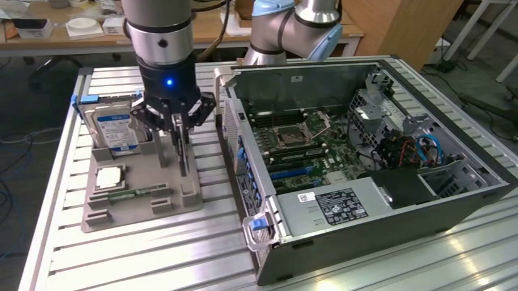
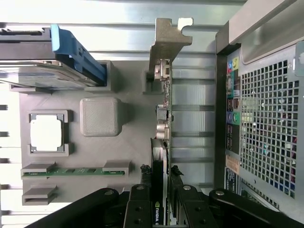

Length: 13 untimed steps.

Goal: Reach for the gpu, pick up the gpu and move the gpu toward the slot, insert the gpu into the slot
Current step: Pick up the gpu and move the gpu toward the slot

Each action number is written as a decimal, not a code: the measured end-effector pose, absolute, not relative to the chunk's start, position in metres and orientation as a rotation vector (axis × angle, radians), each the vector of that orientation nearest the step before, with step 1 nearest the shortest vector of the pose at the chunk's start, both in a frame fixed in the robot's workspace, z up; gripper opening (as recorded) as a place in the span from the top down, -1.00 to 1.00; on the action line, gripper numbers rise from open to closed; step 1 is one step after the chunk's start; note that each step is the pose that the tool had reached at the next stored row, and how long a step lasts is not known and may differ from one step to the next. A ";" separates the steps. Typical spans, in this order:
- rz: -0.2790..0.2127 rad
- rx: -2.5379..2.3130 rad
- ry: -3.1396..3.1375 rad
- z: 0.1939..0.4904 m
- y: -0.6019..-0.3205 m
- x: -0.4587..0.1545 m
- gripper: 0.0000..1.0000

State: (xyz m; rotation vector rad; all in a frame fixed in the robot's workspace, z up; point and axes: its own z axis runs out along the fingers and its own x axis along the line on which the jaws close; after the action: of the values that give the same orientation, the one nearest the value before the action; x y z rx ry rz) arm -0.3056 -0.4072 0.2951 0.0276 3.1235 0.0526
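Slatted metal table (image 1: pixel 121 260), with desks (image 1: pixel 48 39) behind. Nearest, a grey tray (image 1: pixel 121 221) holds a memory strip (image 1: pixel 133 194), a CPU (image 1: pixel 109 177), then a hard drive (image 1: pixel 113 127). An open PC case (image 1: pixel 356 242) lies at the exterior view's right. The gripper (image 1: pixel 178 130) clamps the gpu (image 2: pixel 164 109), which hangs on edge just above the tray.

the arm (image 1: pixel 162 27) is a smooth silver tube with pale blue joint caps (image 1: pixel 271 7). the gripper (image 1: pixel 179 136) is black, with a small blue light (image 1: pixel 168 82) glowing on its body. its jointed links (image 2: pixel 137 209) carry round screws (image 2: pixel 110 192).
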 end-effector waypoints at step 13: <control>0.053 0.028 3.124 0.317 -0.407 -0.306 0.48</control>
State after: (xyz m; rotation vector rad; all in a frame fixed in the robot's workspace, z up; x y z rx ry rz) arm -0.3056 -0.4072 0.3170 0.0276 3.1236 0.0526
